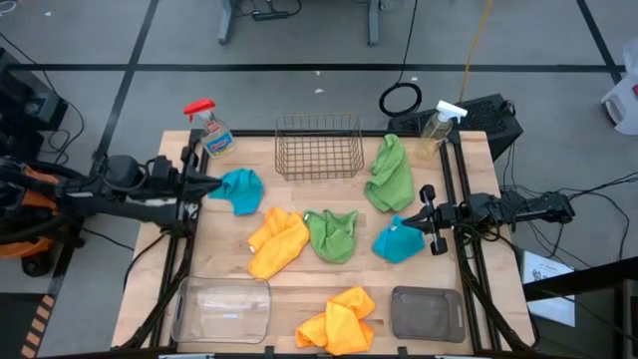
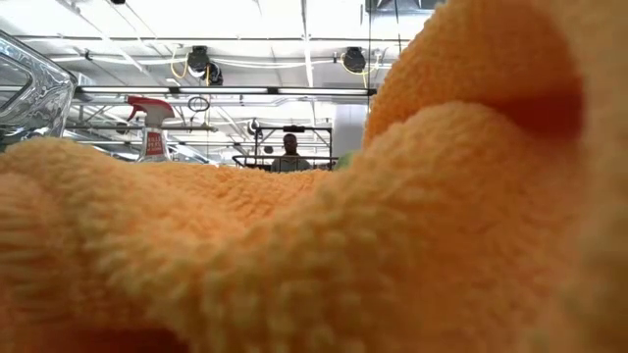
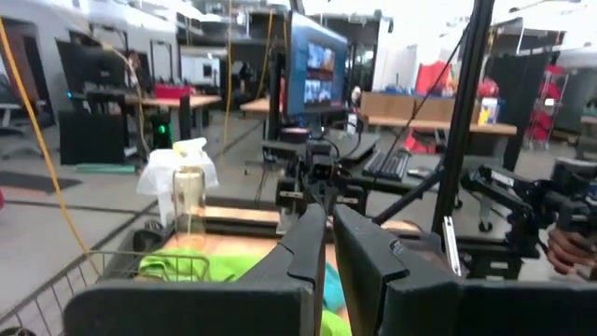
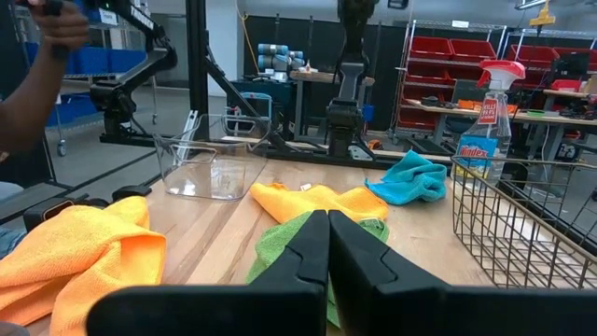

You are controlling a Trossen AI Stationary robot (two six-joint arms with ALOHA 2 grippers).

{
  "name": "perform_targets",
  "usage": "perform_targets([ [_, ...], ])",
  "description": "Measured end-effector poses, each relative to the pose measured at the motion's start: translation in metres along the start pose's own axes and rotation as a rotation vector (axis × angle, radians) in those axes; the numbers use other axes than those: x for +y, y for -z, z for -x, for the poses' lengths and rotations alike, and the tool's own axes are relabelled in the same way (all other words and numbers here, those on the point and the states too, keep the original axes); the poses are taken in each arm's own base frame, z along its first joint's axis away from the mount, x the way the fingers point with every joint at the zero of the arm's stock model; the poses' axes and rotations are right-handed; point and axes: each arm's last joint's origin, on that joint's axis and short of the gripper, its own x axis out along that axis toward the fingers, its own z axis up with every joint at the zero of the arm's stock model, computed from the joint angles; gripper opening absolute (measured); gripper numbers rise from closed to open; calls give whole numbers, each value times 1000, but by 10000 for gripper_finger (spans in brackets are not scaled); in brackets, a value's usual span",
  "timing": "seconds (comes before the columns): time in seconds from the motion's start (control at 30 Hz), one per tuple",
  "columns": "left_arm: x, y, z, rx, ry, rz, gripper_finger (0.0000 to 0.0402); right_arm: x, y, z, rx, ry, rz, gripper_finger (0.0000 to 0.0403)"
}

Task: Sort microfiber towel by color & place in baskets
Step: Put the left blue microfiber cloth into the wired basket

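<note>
Six towels lie spread on the wooden table: a teal one [image 1: 241,189] at the left, a teal one [image 1: 399,242] at the right, green ones [image 1: 391,175] [image 1: 332,234], and yellow-orange ones [image 1: 277,241] [image 1: 339,319]. The wire basket [image 1: 319,148] stands at the far edge, the clear bin [image 1: 224,309] and the dark grey bin [image 1: 427,311] at the near edge. My left gripper [image 1: 215,184] [image 3: 328,245] is shut, level, high above the left teal towel's left edge. My right gripper [image 1: 417,215] [image 4: 328,245] is shut, level, well above the right teal towel's far-right corner.
A red-capped spray bottle [image 1: 209,130] stands at the far left corner, a white-capped one [image 1: 439,128] at the far right. The near yellow-orange towel [image 2: 294,245] fills the low view. People show in the room beyond the table [image 4: 37,84].
</note>
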Motion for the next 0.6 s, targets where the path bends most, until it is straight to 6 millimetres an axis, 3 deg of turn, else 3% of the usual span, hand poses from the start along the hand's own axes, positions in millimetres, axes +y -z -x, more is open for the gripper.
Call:
perform_targets([
  [0.27,-4,-38,-16,125,34,-14,32,0,-11,1,-109,2,-26,0],
  [0.6,-7,-60,-33,212,36,-80,32,-3,-36,6,-188,40,-54,0],
])
